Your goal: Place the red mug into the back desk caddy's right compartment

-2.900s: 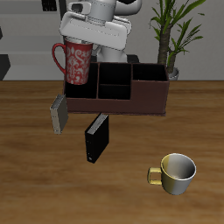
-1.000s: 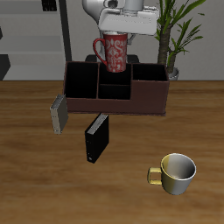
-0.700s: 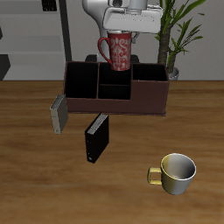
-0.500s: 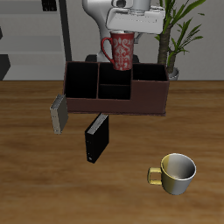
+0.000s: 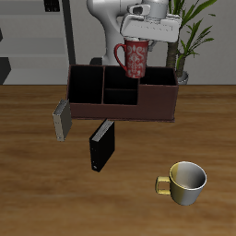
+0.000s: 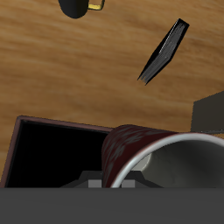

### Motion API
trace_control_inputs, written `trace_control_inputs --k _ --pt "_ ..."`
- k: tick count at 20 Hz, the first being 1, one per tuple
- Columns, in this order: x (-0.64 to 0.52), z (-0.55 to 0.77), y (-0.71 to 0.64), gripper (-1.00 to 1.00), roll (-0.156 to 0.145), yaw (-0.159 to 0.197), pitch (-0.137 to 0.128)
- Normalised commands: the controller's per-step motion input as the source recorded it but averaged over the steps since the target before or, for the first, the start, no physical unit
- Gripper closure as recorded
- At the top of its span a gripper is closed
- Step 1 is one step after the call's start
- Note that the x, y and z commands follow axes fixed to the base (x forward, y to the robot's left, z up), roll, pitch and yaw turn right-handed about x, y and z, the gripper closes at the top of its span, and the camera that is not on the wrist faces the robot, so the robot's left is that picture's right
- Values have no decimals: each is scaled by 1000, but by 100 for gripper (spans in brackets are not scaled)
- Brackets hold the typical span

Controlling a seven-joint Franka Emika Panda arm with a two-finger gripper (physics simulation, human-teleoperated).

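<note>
The red mug (image 5: 135,59) with its pale speckled pattern hangs upright in the air, handle toward the caddy's middle. My gripper (image 5: 139,41) is shut on its rim from above. The mug is above the back desk caddy (image 5: 122,109), a long dark brown box, over the edge between the small middle cells and the large right compartment (image 5: 158,90). In the wrist view the mug's red wall (image 6: 125,149) and grey-white inside (image 6: 188,162) fill the near field, with a dark caddy cell (image 6: 52,153) beside it.
A slim black book (image 5: 100,145) (image 6: 163,52) stands on the wood in front of the caddy. A grey book (image 5: 61,120) leans by the caddy's other end. A yellowish-cream mug (image 5: 185,182) (image 6: 79,6) sits near the table's front edge. A potted plant (image 5: 184,37) rises behind the caddy.
My gripper has carried the red mug sideways above the caddy, from the end by the grey book, over the middle cells, toward the end by the plant.
</note>
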Motion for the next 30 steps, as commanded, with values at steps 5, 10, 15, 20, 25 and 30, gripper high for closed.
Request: trace_control_inputs --k 5,10,15,20,25,30 --pt "-61 -10 284 100 3 46 0" --pt "-66 40 313 100 28 63 -14" --pt "32 -99 329 100 40 79 16" --pt "56 -227 150 100 29 39 59" --pt "-77 -254 111 100 -19 54 30" --pt "-65 -163 18 100 8 37 18"
